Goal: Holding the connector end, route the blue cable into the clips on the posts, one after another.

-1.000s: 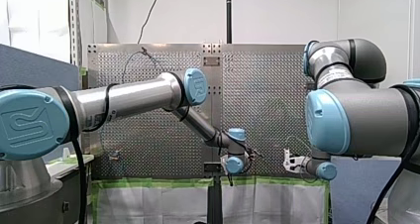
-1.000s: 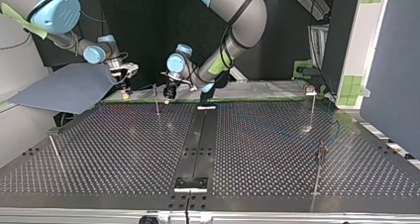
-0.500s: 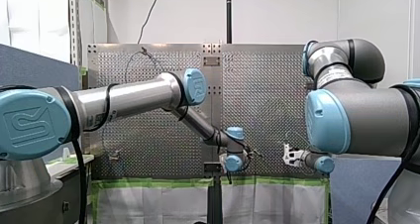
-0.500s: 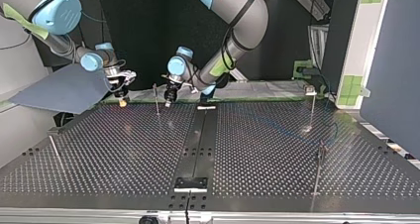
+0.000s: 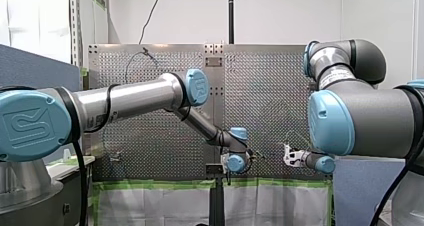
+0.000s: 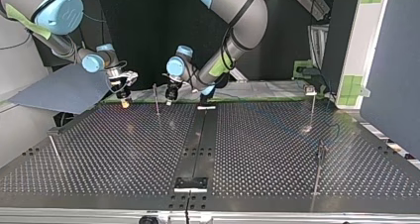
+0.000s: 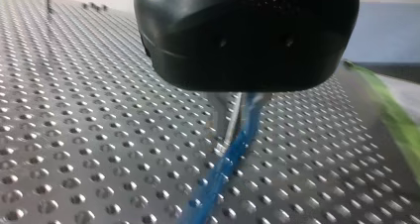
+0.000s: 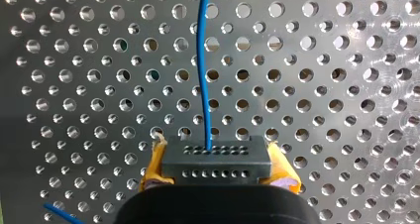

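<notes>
In the right wrist view my right gripper point(image 8: 216, 170) has its yellow pads point(image 8: 154, 167) shut on the dark connector block point(image 8: 237, 157). The blue cable point(image 8: 200, 60) runs from the connector straight ahead over the perforated plate. In the left wrist view my left gripper point(image 7: 234, 135) hangs low over the table, and its metal fingers point(image 7: 229, 127) stand close together on the blue cable point(image 7: 220, 172), which trails away across the holes. In the top view my right gripper point(image 6: 125, 101) and my left gripper point(image 6: 169, 98) flank a thin post point(image 6: 156, 99) at the table's far edge.
More thin posts stand at the top view's right point(image 6: 313, 107), front right point(image 6: 319, 169) and front left point(image 6: 53, 147). A black rail point(image 6: 200, 135) runs down the table's middle. A blue-grey panel point(image 6: 64, 87) lies beside my right arm.
My right gripper has moved with the connector down and toward the post, in the top view. My left gripper has barely shifted.
</notes>
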Controlling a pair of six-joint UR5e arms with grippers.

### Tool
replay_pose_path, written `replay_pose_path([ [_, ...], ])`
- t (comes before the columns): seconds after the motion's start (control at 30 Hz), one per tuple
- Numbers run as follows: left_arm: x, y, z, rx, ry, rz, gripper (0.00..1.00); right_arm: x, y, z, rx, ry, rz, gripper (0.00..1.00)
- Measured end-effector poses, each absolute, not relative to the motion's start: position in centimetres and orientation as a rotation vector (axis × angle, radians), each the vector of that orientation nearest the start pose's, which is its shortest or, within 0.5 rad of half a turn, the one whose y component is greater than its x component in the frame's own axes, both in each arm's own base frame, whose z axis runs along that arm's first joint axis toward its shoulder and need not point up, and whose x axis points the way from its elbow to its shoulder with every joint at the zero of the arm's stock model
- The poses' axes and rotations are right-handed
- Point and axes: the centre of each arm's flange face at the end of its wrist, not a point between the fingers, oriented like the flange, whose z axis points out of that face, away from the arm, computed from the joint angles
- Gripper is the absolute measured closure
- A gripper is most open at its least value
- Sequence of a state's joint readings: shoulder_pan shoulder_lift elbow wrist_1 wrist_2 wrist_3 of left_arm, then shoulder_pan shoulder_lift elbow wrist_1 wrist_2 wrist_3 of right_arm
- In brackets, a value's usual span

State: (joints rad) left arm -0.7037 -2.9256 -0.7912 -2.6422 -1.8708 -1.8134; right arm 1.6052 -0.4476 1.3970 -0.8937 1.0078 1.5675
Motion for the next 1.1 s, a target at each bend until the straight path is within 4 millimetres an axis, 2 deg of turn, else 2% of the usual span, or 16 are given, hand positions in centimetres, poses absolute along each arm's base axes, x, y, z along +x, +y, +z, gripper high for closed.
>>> replay_pose_path([
  [0.07, 56.5, -61.5, -6.8, 0.161, 1.671, -0.441, 0.74, 21.0, -68.3, -7.7, 1.674, -0.914, 1.62, 1.0],
  [0.2, 56.1, -61.3, -6.7, 0.187, 1.694, -0.37, 0.74, 21.1, -68.3, -7.7, 1.675, -0.916, 1.622, 1.0],
  [0.27, 56.1, -61.3, -6.6, 0.206, 1.697, -0.354, 0.66, 21.1, -68.3, -7.7, 1.675, -0.916, 1.623, 1.0],
  [0.3, 56.0, -61.3, -6.5, 0.221, 1.697, -0.346, 0.66, 21.2, -68.3, -7.7, 1.675, -0.916, 1.623, 1.0],
  [0.33, 56.0, -61.4, -6.5, 0.231, 1.696, -0.341, 0.54, 21.2, -68.3, -7.7, 1.676, -0.917, 1.624, 1.0],
  [0.37, 55.9, -61.4, -6.4, 0.242, 1.695, -0.337, 0.36, 21.2, -68.2, -7.7, 1.677, -0.916, 1.625, 1.0],
  [0.4, 55.9, -61.5, -6.3, 0.257, 1.692, -0.332, 0.36, 21.3, -68.2, -7.7, 1.678, -0.916, 1.626, 1.0],
  [0.47, 55.7, -61.7, -6.2, 0.276, 1.689, -0.325, 0.12, 21.4, -68.2, -7.7, 1.681, -0.917, 1.627, 1.0],
  [0.5, 55.6, -61.8, -6.2, 0.284, 1.688, -0.32, 0.12, 21.4, -68.1, -7.7, 1.682, -0.917, 1.627, 1.0],
  [0.53, 55.6, -61.8, -6.2, 0.287, 1.688, -0.315, 0.01, 21.4, -68.1, -7.7, 1.683, -0.917, 1.628, 1.0],
  [0.93, 53.9, -61.7, -6.7, 0.324, 1.762, -0.242, 0.01, 21.7, -68.0, -7.8, 1.689, -0.917, 1.631, 1.0],
  [1.1, 53.2, -62.0, -5.9, 0.339, 1.802, -0.28, 0.01, 21.9, -67.9, -7.8, 1.695, -0.917, 1.633, 1.0],
])
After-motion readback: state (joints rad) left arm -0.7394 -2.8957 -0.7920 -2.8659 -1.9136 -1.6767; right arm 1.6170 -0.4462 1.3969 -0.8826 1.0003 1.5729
